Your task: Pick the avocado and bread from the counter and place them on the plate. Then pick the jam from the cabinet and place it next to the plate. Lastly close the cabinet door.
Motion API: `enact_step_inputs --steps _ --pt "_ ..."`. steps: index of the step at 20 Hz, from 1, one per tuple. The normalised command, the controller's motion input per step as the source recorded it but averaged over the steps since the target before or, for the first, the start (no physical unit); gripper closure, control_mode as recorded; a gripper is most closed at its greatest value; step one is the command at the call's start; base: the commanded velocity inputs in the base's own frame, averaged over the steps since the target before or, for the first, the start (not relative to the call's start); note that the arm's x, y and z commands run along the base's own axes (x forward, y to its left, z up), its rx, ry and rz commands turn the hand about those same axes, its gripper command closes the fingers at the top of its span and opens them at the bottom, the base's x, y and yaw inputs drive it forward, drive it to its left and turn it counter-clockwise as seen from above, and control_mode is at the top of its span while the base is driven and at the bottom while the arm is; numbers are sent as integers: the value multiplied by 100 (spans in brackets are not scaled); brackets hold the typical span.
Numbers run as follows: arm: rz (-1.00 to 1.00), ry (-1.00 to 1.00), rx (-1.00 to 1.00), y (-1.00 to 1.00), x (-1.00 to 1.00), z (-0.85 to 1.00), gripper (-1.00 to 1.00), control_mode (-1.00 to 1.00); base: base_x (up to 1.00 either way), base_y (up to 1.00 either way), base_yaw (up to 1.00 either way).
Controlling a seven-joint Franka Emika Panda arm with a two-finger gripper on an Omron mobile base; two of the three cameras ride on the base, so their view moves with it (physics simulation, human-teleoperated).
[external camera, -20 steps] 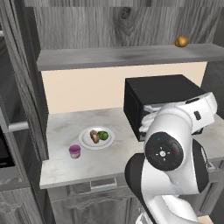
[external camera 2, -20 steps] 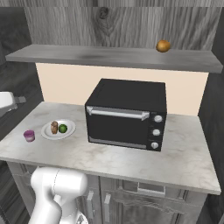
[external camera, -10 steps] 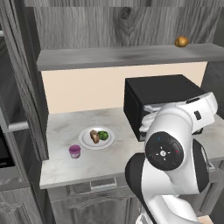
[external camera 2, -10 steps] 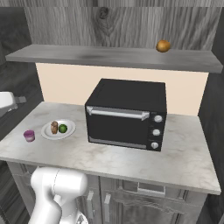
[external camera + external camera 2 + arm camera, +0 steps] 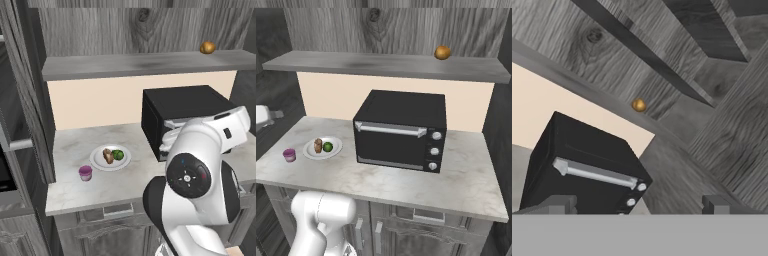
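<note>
The white plate (image 5: 97,162) (image 5: 310,151) lies on the left part of the marbled counter (image 5: 125,185) (image 5: 406,180). On it rest the brown bread (image 5: 107,156) (image 5: 318,145) and the green avocado (image 5: 118,154) (image 5: 328,146), side by side. The pink jam (image 5: 85,173) (image 5: 289,155) stands upright on the counter, close to the plate's front-left. Above is the dark wood-grain cabinet with its grey shelf board (image 5: 140,65) (image 5: 381,62) (image 5: 607,97). My gripper (image 5: 639,205) is open with nothing between its fingertips (image 5: 562,204), and it looks up past the toaster oven toward the shelf.
A black toaster oven (image 5: 185,107) (image 5: 401,127) (image 5: 582,160) takes up the counter's middle. An orange-brown round fruit (image 5: 207,47) (image 5: 442,52) (image 5: 639,105) sits on the shelf's right end. A tall dark wood panel (image 5: 27,90) stands at the counter's left.
</note>
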Motion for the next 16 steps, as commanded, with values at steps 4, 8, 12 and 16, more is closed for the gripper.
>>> enact_step_inputs --steps 4,8,12,16 --pt "0 -2 0 1 -3 0 -100 -100 0 0 0" --pt "0 0 0 1 0 0 -100 -100 0 0 0" --pt "0 0 0 1 0 0 -100 -100 0 0 0" --pt "-1 -2 0 30 -4 -4 -100 -100 0 0 0"
